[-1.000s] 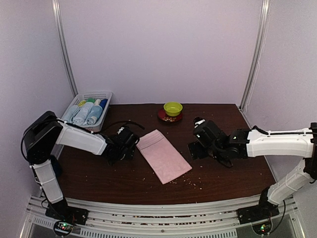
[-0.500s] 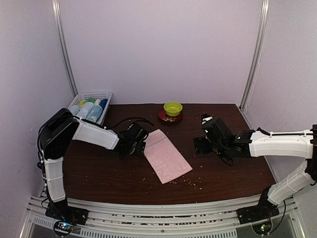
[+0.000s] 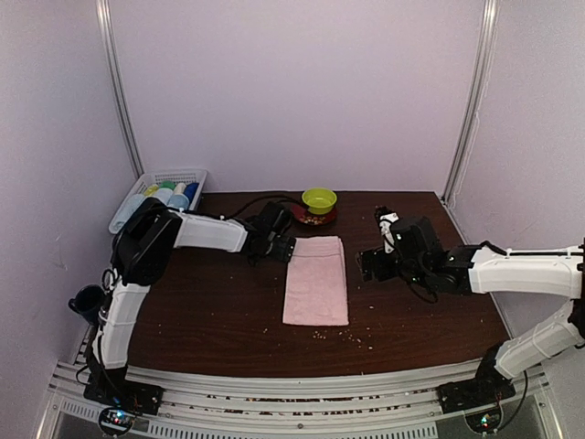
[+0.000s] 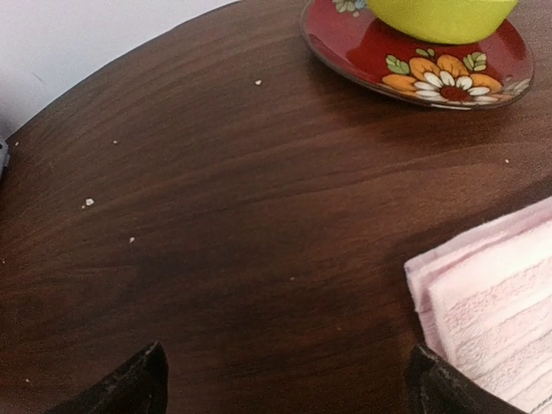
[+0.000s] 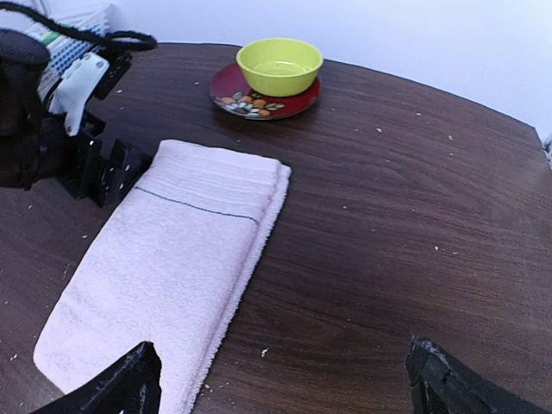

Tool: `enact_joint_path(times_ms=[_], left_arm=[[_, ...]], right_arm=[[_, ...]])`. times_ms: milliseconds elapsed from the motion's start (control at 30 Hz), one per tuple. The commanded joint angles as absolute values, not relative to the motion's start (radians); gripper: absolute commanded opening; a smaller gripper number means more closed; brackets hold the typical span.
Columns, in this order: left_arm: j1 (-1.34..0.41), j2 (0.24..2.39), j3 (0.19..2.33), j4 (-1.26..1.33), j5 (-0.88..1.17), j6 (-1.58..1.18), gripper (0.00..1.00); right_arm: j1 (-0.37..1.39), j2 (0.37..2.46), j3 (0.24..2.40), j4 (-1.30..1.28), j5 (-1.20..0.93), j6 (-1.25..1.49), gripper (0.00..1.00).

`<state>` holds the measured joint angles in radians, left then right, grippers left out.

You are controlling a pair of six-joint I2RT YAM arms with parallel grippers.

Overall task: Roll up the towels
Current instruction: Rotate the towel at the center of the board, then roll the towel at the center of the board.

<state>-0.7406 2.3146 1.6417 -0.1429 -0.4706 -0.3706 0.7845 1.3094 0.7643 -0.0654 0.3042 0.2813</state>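
A pale pink towel [image 3: 316, 279] lies flat and folded lengthwise on the dark table, its long side running near to far. It shows in the right wrist view [image 5: 168, 259], and its far corner shows in the left wrist view [image 4: 496, 297]. My left gripper [image 3: 285, 248] is open and empty just left of the towel's far left corner; its right fingertip [image 4: 448, 390] is beside that corner. My right gripper [image 3: 366, 265] is open and empty to the right of the towel, low over bare wood [image 5: 285, 379]. The light blue towel is out of view as a loose cloth.
A yellow-green bowl [image 3: 319, 198] sits on a red flowered plate [image 3: 313, 216] at the back, just beyond the towel. A white mesh basket [image 3: 155, 187] with rolled cloths stands at the back left. Crumbs dot the table [image 3: 420, 311].
The pink towel has swung from a diagonal lie to straight, near to far. My left gripper moved right and toward the back with its far end. My right gripper drew slightly right.
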Motion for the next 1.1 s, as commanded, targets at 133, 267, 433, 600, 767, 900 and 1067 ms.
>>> enact_joint_path(times_ms=[133,267,433,600,767,900,1067], left_arm=[[-0.706,1.923,1.287,0.028,-0.435,-0.166,0.98],[-0.756,1.710,1.033,0.193,-0.343,-0.041,0.98],[-0.834,1.562,0.748,0.391,-0.198,0.144,0.98],[-0.848,1.532,0.605,0.445,-0.056,0.241,0.98],[-0.878,1.484,0.535,0.513,-0.022,0.305,0.98],[-0.890,1.482,0.505,0.563,-0.042,0.310,0.98],[-0.909,1.516,0.513,0.563,-0.067,0.327,0.98]], right_arm=[[0.822,1.322,0.758,0.011,0.097,0.060,1.00],[0.923,1.302,0.700,0.039,0.106,-0.130,1.00],[1.048,1.315,0.597,0.092,0.174,-0.339,1.00],[1.112,1.385,0.591,0.081,0.276,-0.426,0.95],[1.131,1.399,0.559,0.108,0.306,-0.477,0.90],[1.133,1.461,0.578,0.087,0.323,-0.496,0.85],[1.133,1.526,0.593,0.080,0.335,-0.517,0.79]])
